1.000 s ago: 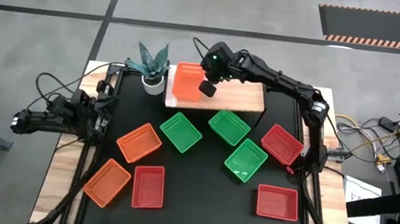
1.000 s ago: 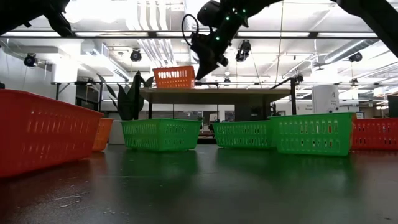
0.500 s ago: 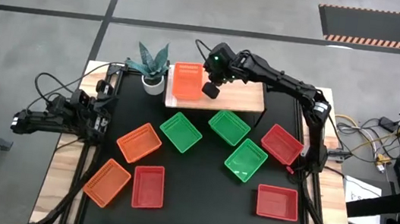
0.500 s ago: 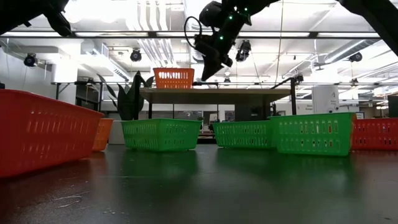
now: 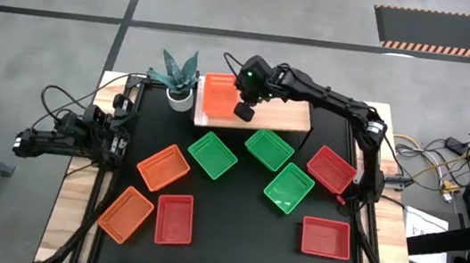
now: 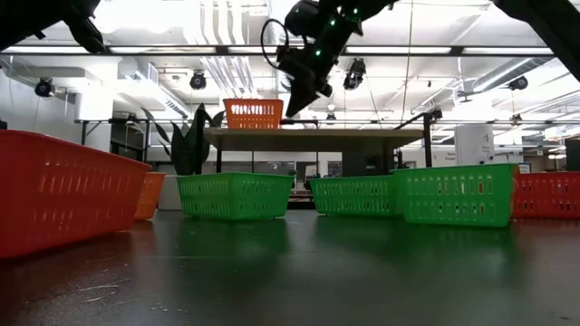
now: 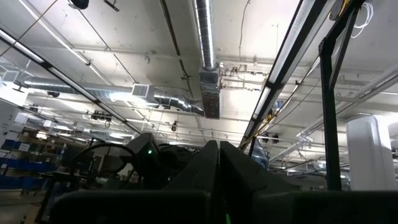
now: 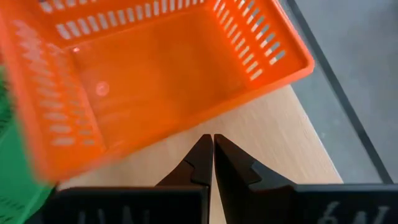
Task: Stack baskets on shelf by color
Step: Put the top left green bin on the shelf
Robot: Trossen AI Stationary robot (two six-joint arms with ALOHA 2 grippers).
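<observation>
Nudged toward shelf's (image 5: 287, 113) near edge; right gripper (image 5: 243, 112) pinched shut, empty, orange basket (image 5: 217, 94) just beside, leftward.

High view: looks straight down from above on the whole table (image 5: 231, 239) and both arms.
Low view: sits at tabletop height, faces level across to the shelf (image 6: 313, 133) and room.
Left wrist view: points up at the ceiling.
Right wrist view: close above the shelf's orange basket (image 8: 155, 68).
Shared: shelf and orange basket.
</observation>
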